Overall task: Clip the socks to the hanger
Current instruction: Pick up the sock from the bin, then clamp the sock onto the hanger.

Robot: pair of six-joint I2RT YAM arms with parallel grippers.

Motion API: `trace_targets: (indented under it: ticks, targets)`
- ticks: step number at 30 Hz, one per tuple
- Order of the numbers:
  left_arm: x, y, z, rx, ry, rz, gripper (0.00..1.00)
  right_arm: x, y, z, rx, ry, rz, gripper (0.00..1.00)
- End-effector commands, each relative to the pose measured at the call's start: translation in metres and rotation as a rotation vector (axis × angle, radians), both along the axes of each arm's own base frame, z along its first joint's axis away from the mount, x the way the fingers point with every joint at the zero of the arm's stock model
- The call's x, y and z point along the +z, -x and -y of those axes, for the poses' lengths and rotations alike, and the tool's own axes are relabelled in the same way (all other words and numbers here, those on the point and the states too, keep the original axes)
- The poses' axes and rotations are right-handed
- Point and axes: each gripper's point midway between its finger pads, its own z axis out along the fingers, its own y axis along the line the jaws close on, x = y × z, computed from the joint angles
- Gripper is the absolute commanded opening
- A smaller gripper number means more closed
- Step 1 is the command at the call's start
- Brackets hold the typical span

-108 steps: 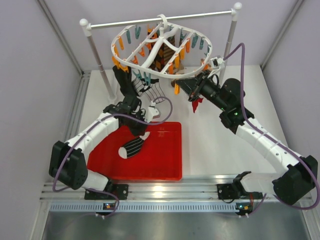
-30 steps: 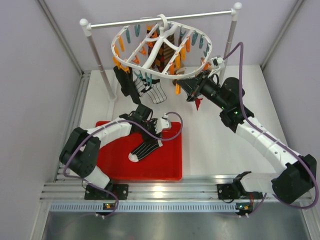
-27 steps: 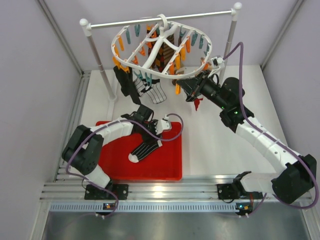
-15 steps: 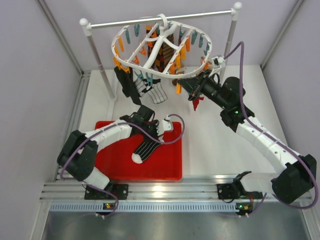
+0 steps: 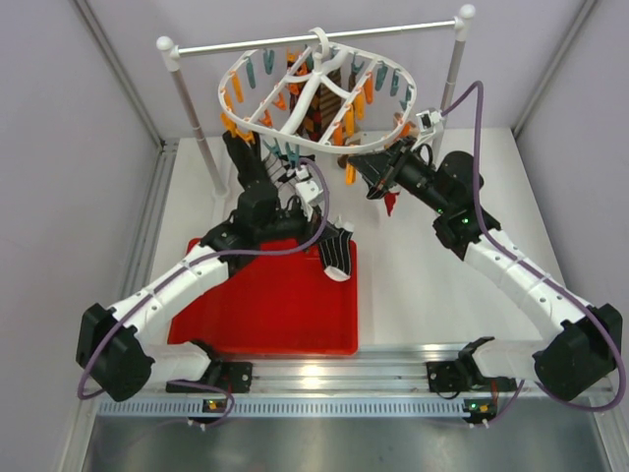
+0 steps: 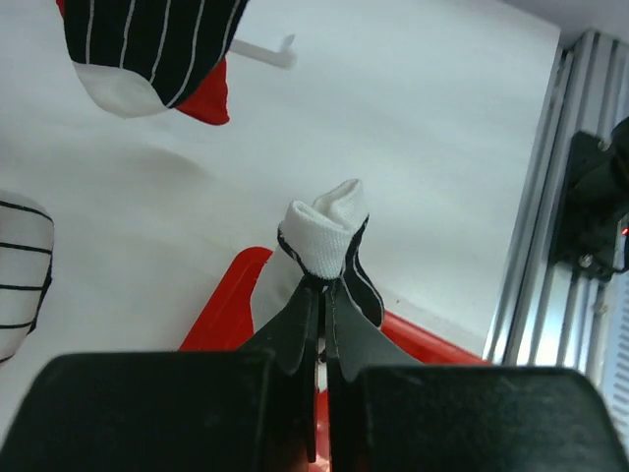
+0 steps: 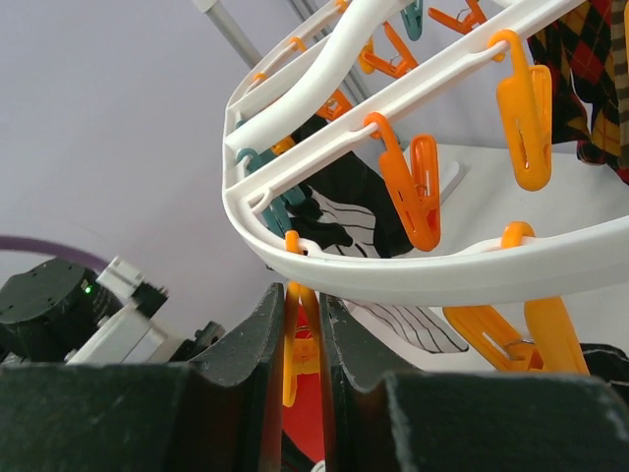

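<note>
The white hanger [image 5: 295, 136] hangs from the rod, with orange and teal clips around its rim. My left gripper [image 5: 322, 234] is shut on a black striped sock [image 5: 338, 256] and holds it above the red tray's far right corner, below the hanger's front rim. In the left wrist view my fingers [image 6: 346, 329] pinch the sock [image 6: 324, 231] just below its bunched white end. My right gripper [image 5: 356, 169] is shut on an orange clip [image 5: 347, 175] at the hanger's front rim. In the right wrist view that clip [image 7: 301, 339] sits squeezed between my fingers, under the rim [image 7: 413, 275].
The red tray [image 5: 265, 315] lies in front of the left arm. The white rod [image 5: 314, 37] stands on two posts at the back. Striped socks [image 6: 147, 44] and a brown plaid sock [image 5: 319, 110] hang clipped. A dark red sock [image 5: 390, 204] hangs under the right wrist.
My left gripper has lifted the striped sock off the red tray and carried it up and right, towards the hanger's front rim. The right arm has stayed on the orange clip.
</note>
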Motion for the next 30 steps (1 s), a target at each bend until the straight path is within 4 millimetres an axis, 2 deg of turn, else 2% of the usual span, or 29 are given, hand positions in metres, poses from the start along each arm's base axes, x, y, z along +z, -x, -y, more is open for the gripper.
trace_targets:
  ticks: [1,13,22,30]
  targets:
    - [0.053,-0.007,0.018,0.026,0.190,-0.048,0.00,0.013,0.004,0.002,0.021,-0.026,0.047,0.00]
    - [0.093,-0.025,0.009,0.132,0.328,-0.151,0.00,0.011,0.007,0.001,0.034,-0.025,0.045,0.00]
    - [0.100,-0.035,0.005,0.136,0.369,-0.182,0.00,0.010,0.011,0.000,0.053,-0.024,0.052,0.00]
    - [0.107,-0.024,0.011,0.044,0.391,-0.192,0.00,0.007,0.011,-0.003,0.073,-0.024,0.056,0.00]
